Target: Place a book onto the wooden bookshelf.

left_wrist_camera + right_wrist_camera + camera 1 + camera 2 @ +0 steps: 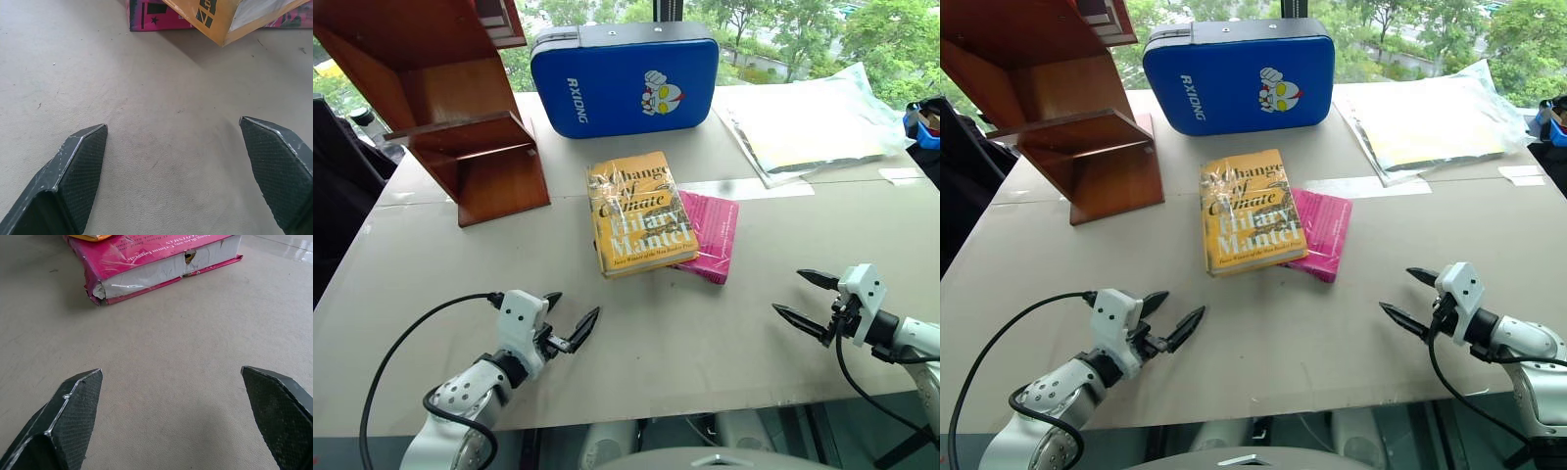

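Waiting apart, the left tool (570,327) and right tool (808,301) hold nothing. Ahead, between them, the book (635,211) lies on a pink book (713,235), easy to grab.

Bright daylight from windows behind desk (431,294); soft shadows; glare on book (636,211) wrap; frames sharp.
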Available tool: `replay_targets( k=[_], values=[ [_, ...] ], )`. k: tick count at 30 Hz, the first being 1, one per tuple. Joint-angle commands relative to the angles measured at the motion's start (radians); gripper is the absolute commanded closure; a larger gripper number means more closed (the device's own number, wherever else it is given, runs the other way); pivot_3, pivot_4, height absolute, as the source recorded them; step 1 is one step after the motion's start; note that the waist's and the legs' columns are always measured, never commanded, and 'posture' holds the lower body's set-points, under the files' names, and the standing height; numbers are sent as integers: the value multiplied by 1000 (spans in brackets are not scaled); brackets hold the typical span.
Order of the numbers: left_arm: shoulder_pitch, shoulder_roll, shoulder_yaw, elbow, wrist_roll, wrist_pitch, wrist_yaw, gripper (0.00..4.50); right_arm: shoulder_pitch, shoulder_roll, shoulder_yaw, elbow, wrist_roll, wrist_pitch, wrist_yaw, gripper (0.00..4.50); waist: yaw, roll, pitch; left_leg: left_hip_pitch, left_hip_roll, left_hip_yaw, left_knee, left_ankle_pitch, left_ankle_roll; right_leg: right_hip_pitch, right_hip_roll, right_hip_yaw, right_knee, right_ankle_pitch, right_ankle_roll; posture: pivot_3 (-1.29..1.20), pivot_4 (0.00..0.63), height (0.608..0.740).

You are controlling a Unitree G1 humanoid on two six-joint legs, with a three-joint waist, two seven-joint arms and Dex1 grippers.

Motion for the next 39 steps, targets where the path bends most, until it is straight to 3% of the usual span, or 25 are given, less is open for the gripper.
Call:
replay_targets(
  k=[1, 19, 26, 32, 38, 39],
  values=[
    [-13, 1, 13, -9, -7, -20, -10, 51, -3, 1, -13, -12, 10, -22, 0, 0, 0, 0, 0, 0, 0, 0, 0, 0, 0, 0, 0, 0, 0, 0, 0, 0, 150, 740],
    [-42, 8, 34, -10, -55, -12, -66, 51, 10, 5, -33, -2, 13, -38, -12, 0, 3, 0, 0, 0, 0, 0, 0, 0, 0, 0, 0, 0, 0, 0, 0, 0, 150, 740],
    [-75, 106, 150, 77, -118, -60, -208, 51, -78, -7, -42, 34, 22, -18, -27, 0, -1, 0, 0, 0, 0, 0, 0, 0, 0, 0, 1, 0, 0, 0, 0, 0, 150, 740],
    [-189, 265, 295, 223, -221, -47, -377, 51, -396, 20, 59, 194, -171, 49, -240, 0, -7, -1, 1, 0, 1, 0, 2, 0, 0, -1, 2, 0, 1, 1, -1, 0, 150, 740],
    [-246, 413, 339, 276, -265, -18, -546, 51, -782, 182, 165, 431, -208, 125, -299, 0, -10, -4, 3, -1, 1, 1, -2, 0, 0, -3, 3, 1, 0, 4, -6, 0, 150, 740],
    [-258, 432, 350, 284, -275, -9, -564, 17, -852, 224, 174, 493, -211, 119, -315, 258, -11, -3, 4, -1, 1, 1, -3, 0, 0, -3, 3, 1, 0, 4, -6, 0, 150, 740]
  ],
)
